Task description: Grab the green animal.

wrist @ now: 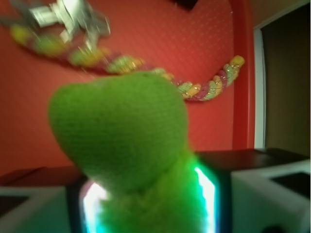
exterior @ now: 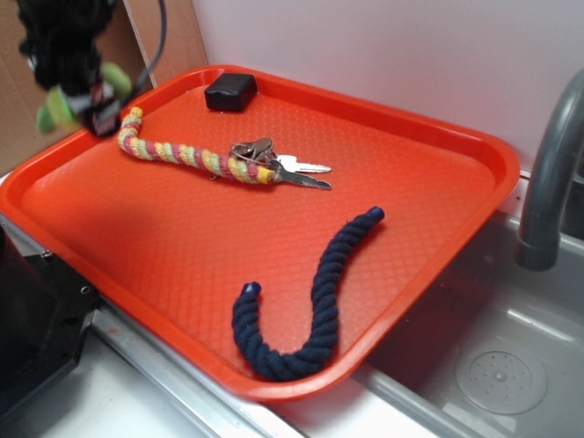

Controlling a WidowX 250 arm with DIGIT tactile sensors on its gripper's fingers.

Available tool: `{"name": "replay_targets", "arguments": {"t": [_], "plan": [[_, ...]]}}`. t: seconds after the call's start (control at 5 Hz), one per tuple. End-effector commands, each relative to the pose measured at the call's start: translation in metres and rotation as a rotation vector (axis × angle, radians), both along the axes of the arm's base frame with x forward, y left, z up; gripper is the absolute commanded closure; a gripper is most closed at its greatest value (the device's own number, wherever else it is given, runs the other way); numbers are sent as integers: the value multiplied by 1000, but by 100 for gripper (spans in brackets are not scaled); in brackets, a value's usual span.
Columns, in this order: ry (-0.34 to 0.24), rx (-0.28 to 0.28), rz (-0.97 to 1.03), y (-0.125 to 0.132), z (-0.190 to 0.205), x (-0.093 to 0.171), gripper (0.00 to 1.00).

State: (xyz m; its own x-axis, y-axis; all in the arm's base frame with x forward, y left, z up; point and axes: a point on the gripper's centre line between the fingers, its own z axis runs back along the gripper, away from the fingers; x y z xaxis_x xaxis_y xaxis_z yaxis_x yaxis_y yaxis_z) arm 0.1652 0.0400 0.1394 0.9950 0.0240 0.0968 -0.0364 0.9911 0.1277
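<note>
We take the red tray (exterior: 429,173) as our landmark. In the exterior view we stand off one corner of it, above and to the side, looking down at a slant, far enough back to see almost the whole tray plus the sink basin (exterior: 493,365) and faucet (exterior: 547,173) beside it. In the wrist view we sit on the arm, looking down at the tray's floor from close range; the green animal (wrist: 121,141) fills our foreground, blurred. Both views share the braided rope (exterior: 182,155) (wrist: 204,90), the keys (exterior: 283,164) (wrist: 63,19) and the tray rim near them.
</note>
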Motion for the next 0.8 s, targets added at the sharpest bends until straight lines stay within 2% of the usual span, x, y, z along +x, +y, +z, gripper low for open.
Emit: {"name": "replay_targets", "arguments": {"t": [0.0,0.4,0.6], "plan": [[-70,-52,141,-18,75,25,100],[-94,-50,185,-27,85,30,100],[-50,-40,254,-27,74,27,100]]}}
